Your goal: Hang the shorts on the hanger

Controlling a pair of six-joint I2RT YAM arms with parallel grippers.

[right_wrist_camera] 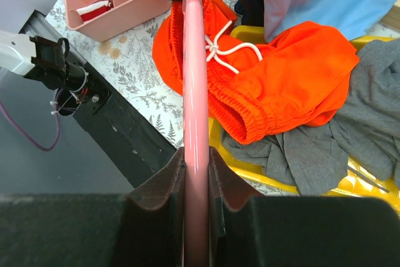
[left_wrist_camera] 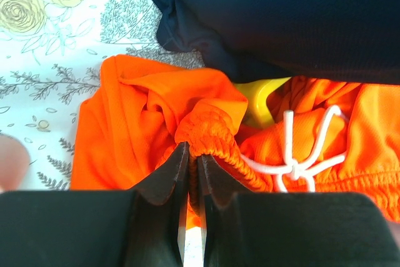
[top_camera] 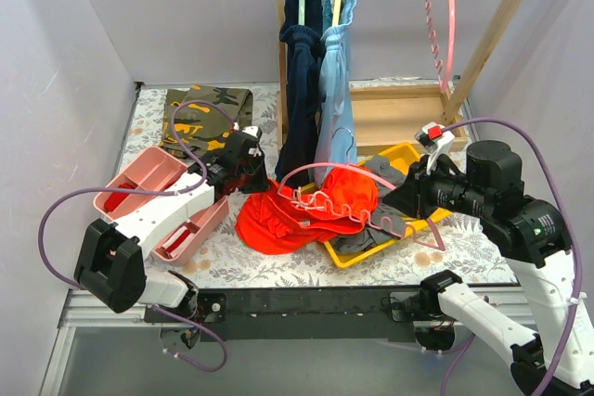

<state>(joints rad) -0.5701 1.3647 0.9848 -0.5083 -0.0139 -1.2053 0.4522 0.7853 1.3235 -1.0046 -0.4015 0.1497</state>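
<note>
**Pinched at the waistband, clamped on the hanger**

Crumpled heap of shorts [top_camera: 302, 215], half on the flowered tablecloth [top_camera: 241, 266], half over the near-left rim of the yellow tray [top_camera: 345, 259], with the white drawstring [left_wrist_camera: 294, 167] knotted on top. Pinched at a fold of the elastic waistband [left_wrist_camera: 209, 136] by the left gripper [left_wrist_camera: 194, 154], jaws drawn narrow on the cloth. Clamped tight in the right gripper [right_wrist_camera: 195, 161], the hanger [right_wrist_camera: 194, 60], edge-on from the wrist and reaching out over the shorts.

In the tray, under and right of the shorts, a grey garment [right_wrist_camera: 337, 148]. Left of the heap, a pink compartment box [top_camera: 153, 178] with a red item [top_camera: 119, 199] in one section. Behind, on a wooden rack [top_camera: 501, 25], a navy garment [top_camera: 299, 90] beside light blue shorts [top_camera: 336, 90].

Near sections of the box partly behind the left arm. Most of the tray floor covered by cloth. Far end of the hanger cut off at the top of the right wrist view.
</note>
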